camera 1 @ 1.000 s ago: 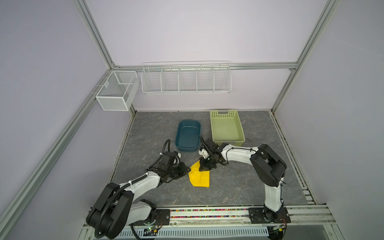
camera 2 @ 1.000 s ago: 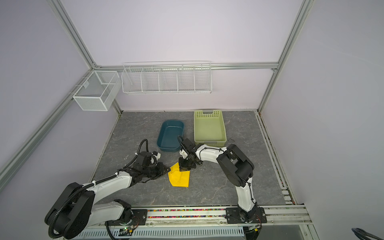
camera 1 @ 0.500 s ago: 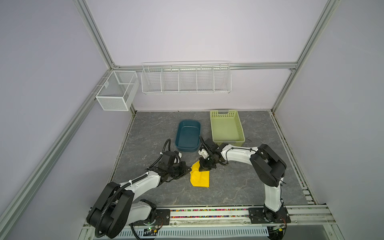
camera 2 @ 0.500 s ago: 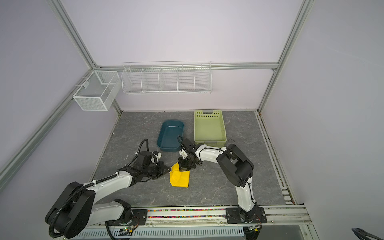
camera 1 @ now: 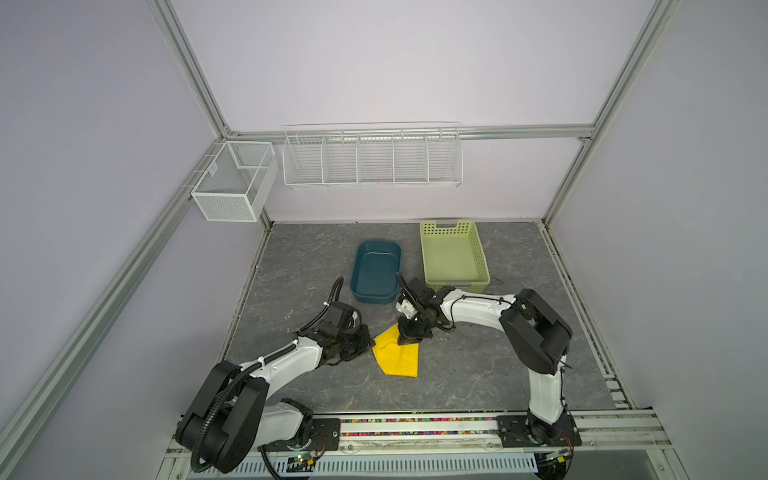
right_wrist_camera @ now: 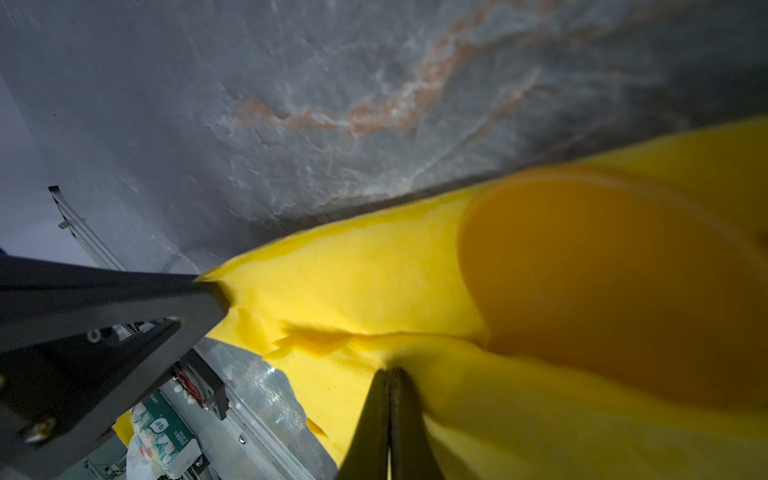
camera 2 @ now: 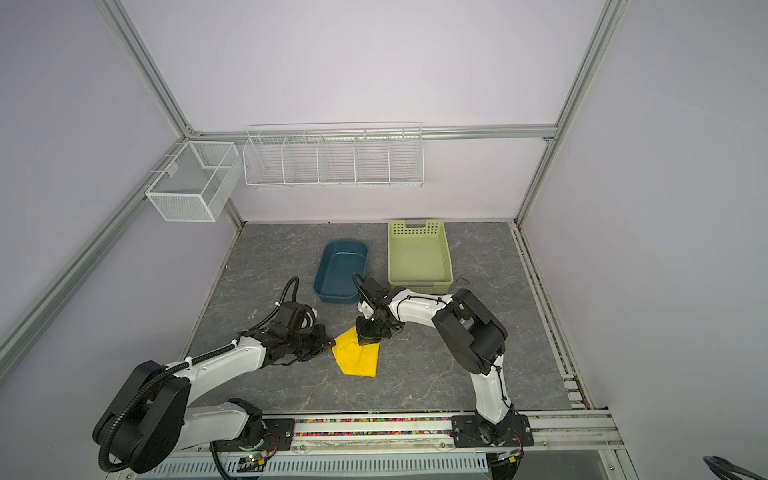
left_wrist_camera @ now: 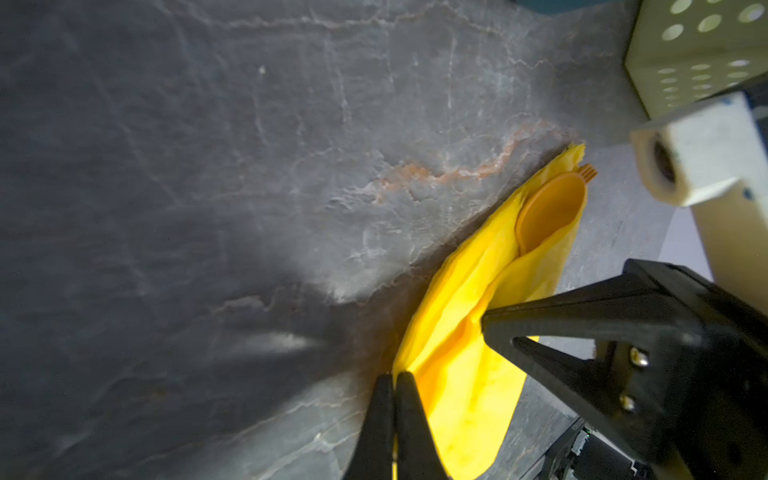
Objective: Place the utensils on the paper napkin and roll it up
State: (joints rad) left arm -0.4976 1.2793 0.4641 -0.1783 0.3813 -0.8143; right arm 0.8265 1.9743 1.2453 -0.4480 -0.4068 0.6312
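Barely anything has shifted in the last second: the thin bright yellow paper napkin (camera 1: pixel 398 356) lies as before, mid-front on the dark grey stone-patterned tabletop (camera 1: pixel 478 365), folded over. An orange-yellow round-bowled plastic spoon (left_wrist_camera: pixel 548 212) and the tines of a matching fork (left_wrist_camera: pixel 588 171) peek from its open end. The left gripper (left_wrist_camera: pixel 392 376) has its fingers pinched together on the napkin's left corner; the right gripper (right_wrist_camera: pixel 388 372) has its fingers closed on a fold beside the spoon. Behind stand a dark teal plastic tub (camera 1: pixel 374 297) and a pale green perforated basket (camera 1: pixel 455 286).
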